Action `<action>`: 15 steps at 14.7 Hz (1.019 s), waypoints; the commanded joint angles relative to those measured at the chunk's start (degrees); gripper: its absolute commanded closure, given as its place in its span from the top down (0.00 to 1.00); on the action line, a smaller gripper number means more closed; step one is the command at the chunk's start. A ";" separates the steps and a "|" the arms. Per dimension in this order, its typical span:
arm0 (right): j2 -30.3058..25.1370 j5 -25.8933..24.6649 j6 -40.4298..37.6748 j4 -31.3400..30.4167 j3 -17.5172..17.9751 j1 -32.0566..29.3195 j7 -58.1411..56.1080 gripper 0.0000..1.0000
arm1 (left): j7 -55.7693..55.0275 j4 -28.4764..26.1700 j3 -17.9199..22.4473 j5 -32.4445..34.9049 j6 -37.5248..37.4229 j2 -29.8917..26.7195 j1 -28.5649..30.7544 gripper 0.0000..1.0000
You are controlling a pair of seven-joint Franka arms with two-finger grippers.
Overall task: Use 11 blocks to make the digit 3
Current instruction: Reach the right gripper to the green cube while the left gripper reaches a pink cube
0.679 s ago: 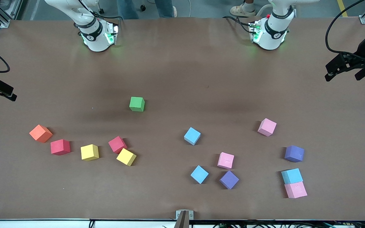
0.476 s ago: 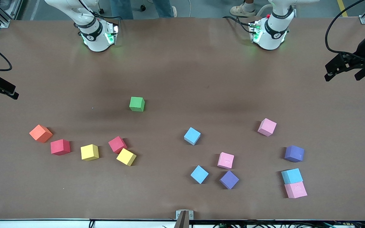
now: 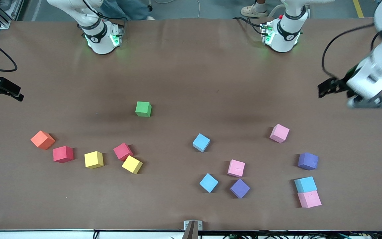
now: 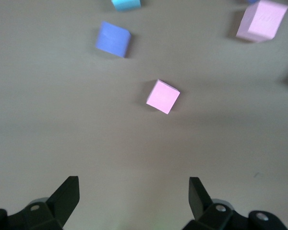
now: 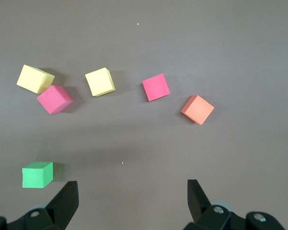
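The left arm has swung in from the edge and its left end effector (image 3: 330,89) now hangs over bare tabletop (image 3: 191,76) at the left arm's end, jaws spread wide and holding nothing; the right end effector (image 3: 7,91) has crept slightly inward at the right arm's end, also wide open and empty. No cube has shifted, and no digit 3 is formed. The green block (image 3: 143,109) sits alone, farthest from the front camera. Toward the right arm's end lie the orange cube (image 3: 42,139), a red block (image 3: 63,154), a yellow block (image 3: 94,159), then a second red block (image 3: 123,151) touching a second yellow block (image 3: 132,164) (corner to corner, it looks). Toward the left arm's end: a light blue block (image 3: 201,142), a pink block (image 3: 279,133), another pink block (image 3: 236,168) with a purple block (image 3: 239,188) just nearer the camera, a second light blue block (image 3: 208,182) beside that, a second purple block (image 3: 308,161), and a third light blue block (image 3: 305,184) pressed against a third pink block (image 3: 309,199).
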 commanded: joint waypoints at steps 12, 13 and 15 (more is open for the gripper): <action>7.62 0.69 11.81 -15.82 -0.15 22.36 18.04 1.00 | 4.12 -10.70 -4.39 14.03 35.68 22.01 -3.47 1.00; 7.71 0.69 15.93 -18.88 -0.15 25.00 21.71 1.00 | 4.21 -11.66 -4.39 14.04 36.82 22.27 -3.47 1.00; 9.02 0.69 23.32 -23.64 -0.15 29.66 27.62 1.00 | 4.21 -12.99 -4.30 14.21 38.32 22.80 -3.64 1.00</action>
